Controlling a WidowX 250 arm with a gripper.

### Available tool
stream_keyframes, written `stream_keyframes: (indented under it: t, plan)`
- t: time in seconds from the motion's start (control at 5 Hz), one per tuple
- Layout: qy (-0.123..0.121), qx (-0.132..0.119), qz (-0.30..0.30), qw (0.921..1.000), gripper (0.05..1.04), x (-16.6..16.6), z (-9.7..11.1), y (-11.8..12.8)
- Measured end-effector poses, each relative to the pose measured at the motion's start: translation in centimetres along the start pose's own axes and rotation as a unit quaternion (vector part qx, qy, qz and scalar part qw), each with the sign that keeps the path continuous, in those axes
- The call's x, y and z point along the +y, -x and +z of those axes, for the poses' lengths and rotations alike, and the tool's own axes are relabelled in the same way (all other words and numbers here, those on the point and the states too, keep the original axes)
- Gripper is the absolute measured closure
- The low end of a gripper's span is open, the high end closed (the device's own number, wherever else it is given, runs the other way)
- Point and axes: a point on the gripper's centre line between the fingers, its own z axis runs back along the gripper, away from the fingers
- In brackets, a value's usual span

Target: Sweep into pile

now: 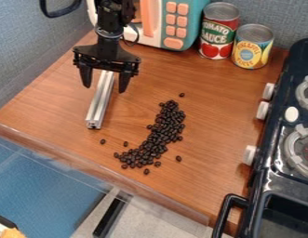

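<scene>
1. Sweeping is prob. meant to be done w/ the slotted metal bar point(100, 102), so a square, firm grasp is needed 1st; gripper point(105, 89) is spread wide, a finger to each side of the bar's upper part.
2. Coffee beans point(160, 135) are strewn in a curved band on the wood-look tabletop point(212, 121), to the right of the bar in view, w/ a few strays point(178, 158) around.
3. Bar should be kept low & level, strokes short & slow, else beans may be rolled over the near edge.
4. Strays should be nudged inward from outside, toward the band's middle.
5. Labels: tomatoes & big lettering are shown on the red can point(218, 32); lettering is also carried by the yellow-labelled can point(251, 46).
</scene>
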Motion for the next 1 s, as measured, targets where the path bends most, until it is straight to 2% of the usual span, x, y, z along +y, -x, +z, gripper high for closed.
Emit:
stream_keyframes:
  t: [0.2, 0.4, 0.6, 1.0]
  plan:
    - [-0.011, 0.008, 0.002, 0.9999, 0.085, 0.1, -0.7, 0.0]
    - [-0.017, 0.003, 0.008, 0.9998, 0.085, 0.2, -0.9, -0.2]
    - [-0.026, -0.003, 0.027, 0.9993, 0.137, 0.5, -1.7, 0.4]
    - [-0.025, -0.001, 0.032, 0.9992, 0.677, 0.7, -2.1, 0.9]
